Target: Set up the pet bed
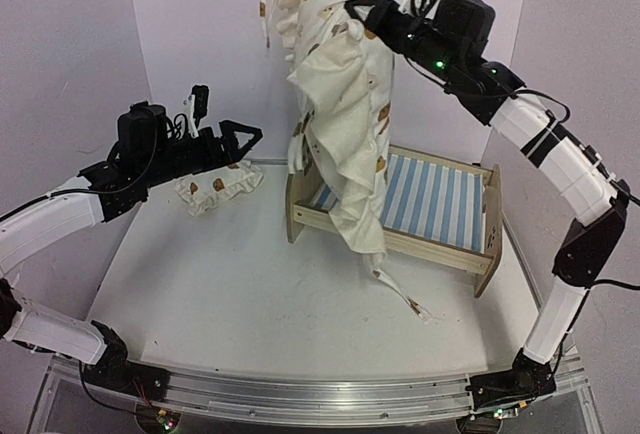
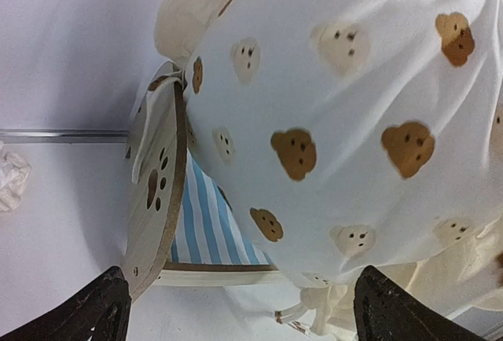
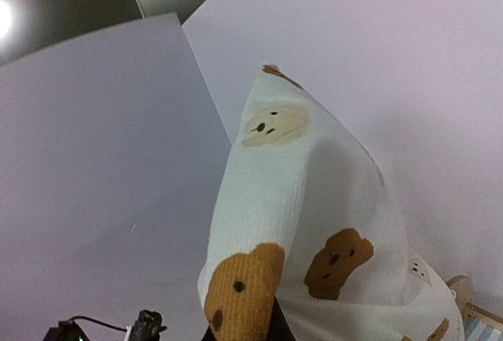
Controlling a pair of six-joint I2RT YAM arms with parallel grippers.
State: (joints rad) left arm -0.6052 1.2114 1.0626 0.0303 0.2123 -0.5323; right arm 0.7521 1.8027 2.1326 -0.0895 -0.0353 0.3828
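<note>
- Two robot arms reach over a white table (image 1: 230,304), one from each side.
- At the left of the top view, the left gripper (image 1: 243,140) hangs in the air above the table. Its two fingers (image 2: 98,309) are wide apart and hold nothing.
- Just below it in the frame, a small pillow (image 1: 220,186) with bears on it lies flat on the table, close to the back wall.
- In the middle, a big cushion (image 1: 345,124) with bears and ruffles hangs down from the top of the frame. Its lower part drapes over the left end of the bed and down in front of the bed's side. A thin tie (image 1: 412,304) from it trails on the table.
- At the top, a bit right of the middle, the right gripper (image 1: 355,14) is clamped on the top of the big cushion and holds it up high.
- Right of the middle, the pet bed (image 1: 440,209) stands on the table. Its blue and white stripes show.
- The big cushion hides much of the bed's left end.
- From the left wrist camera, the wooden end board (image 2: 157,192) has a paw-print hole, and the big cushion touches its top edge.
</note>
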